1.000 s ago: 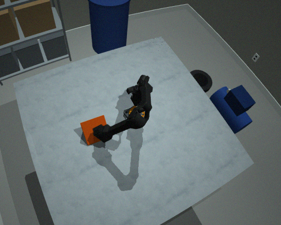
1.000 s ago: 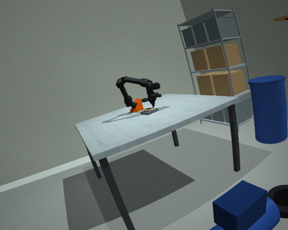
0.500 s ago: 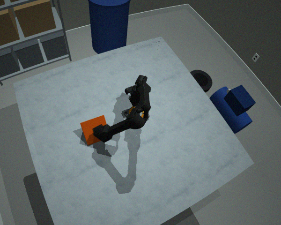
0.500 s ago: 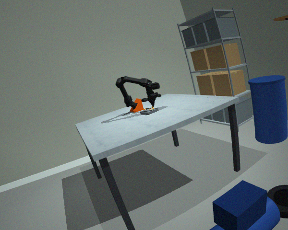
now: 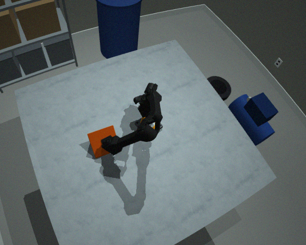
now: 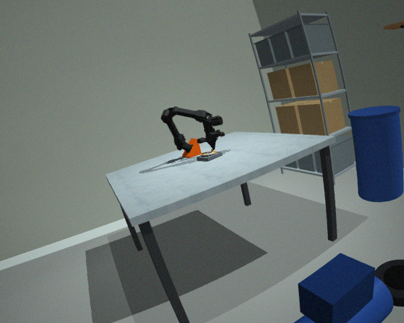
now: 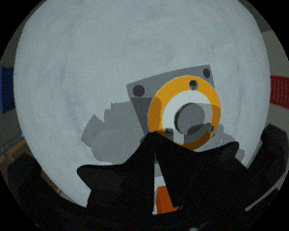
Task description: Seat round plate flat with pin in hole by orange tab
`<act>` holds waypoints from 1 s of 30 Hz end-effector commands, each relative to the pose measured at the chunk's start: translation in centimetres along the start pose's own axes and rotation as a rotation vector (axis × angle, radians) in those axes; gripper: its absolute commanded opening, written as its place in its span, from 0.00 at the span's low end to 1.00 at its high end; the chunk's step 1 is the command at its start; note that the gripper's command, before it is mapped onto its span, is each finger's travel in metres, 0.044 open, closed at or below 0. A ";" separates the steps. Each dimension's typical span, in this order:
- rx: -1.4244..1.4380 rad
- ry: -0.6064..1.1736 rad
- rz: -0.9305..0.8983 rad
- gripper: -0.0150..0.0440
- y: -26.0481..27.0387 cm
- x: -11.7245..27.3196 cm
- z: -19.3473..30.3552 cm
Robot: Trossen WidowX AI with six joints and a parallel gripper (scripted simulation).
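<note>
The round yellow-orange plate (image 7: 160, 106) (image 6: 208, 154) sits around the grey post (image 7: 191, 115) on the grey square base (image 7: 144, 83) (image 6: 209, 158). In the wrist view small dark holes show in its ring, one at the far side (image 7: 194, 84) and one at the near left (image 7: 170, 131). I cannot make out the orange tab or the pin. My gripper (image 7: 151, 135) (image 6: 213, 149) is shut with nothing between the fingers. Its tip is down at the plate's near-left rim; I cannot tell whether it touches. In the overhead view my arm hides almost the whole plate; only an orange sliver (image 5: 142, 119) shows.
My arm stands on an orange block (image 5: 99, 137) (image 6: 194, 147) just beside the base. The grey table (image 5: 200, 158) (image 6: 264, 153) holds nothing else. A shelf rack (image 6: 299, 87), a blue barrel (image 6: 376, 153), a blue box (image 5: 259, 107) and a tyre (image 5: 219, 87) stand on the floor around it.
</note>
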State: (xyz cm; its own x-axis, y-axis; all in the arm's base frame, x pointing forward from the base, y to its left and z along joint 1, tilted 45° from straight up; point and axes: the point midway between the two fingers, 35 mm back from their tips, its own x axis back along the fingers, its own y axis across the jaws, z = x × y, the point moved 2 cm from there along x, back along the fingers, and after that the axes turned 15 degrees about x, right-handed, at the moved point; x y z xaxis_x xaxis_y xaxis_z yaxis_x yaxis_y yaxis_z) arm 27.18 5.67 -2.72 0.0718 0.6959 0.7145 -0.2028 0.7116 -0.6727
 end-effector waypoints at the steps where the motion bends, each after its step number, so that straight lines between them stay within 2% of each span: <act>1: 0.002 0.009 -0.001 0.25 0.0 -0.1 0.8; 30: 0.003 0.011 -0.001 0.25 -1.8 0.4 4.1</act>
State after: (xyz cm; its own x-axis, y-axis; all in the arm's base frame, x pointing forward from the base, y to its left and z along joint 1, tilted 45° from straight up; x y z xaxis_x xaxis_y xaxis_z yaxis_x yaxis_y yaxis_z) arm 23.87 4.48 -0.77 0.0802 0.6953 0.7142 -0.2050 0.7127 -0.6709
